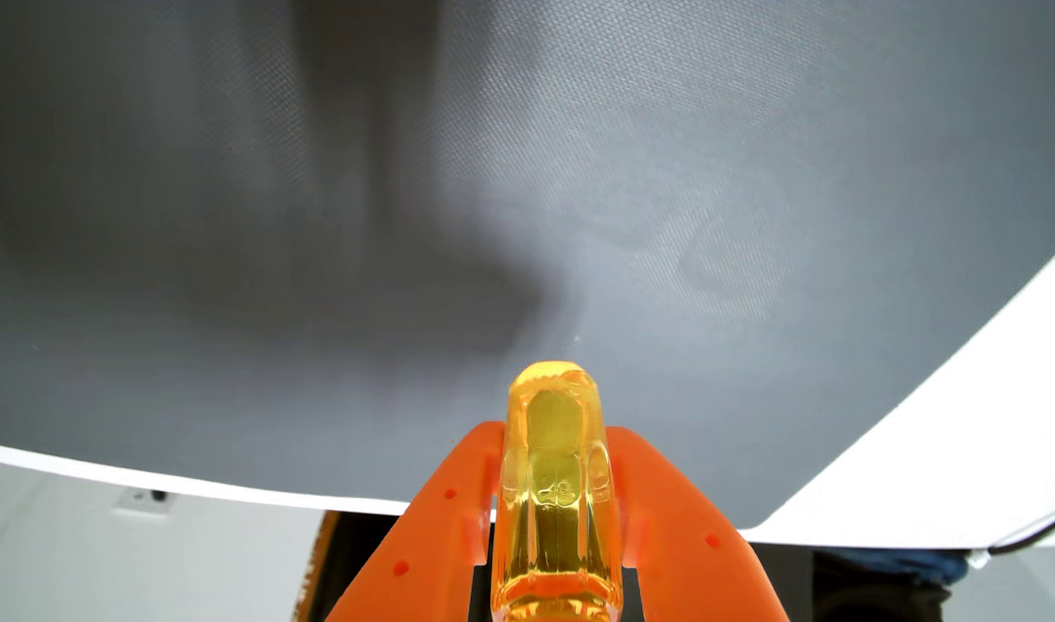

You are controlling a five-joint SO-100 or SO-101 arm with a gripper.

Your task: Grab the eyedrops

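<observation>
A grey mat (pixel 513 179) filled the upper frame. At bottom centre my gripper (pixel 553 436) was clamped on the yellow eyedrops bottle (pixel 553 490), its 2 orange fingers (pixel 453 478) pressing both sides. I judged the grab done.

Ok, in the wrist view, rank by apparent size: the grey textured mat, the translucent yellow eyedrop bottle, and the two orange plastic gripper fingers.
1. Grey textured mat, by far.
2. Orange plastic gripper fingers, taken together.
3. Translucent yellow eyedrop bottle.

Wrist view, close above grey mat (pixel 692 179)
</observation>
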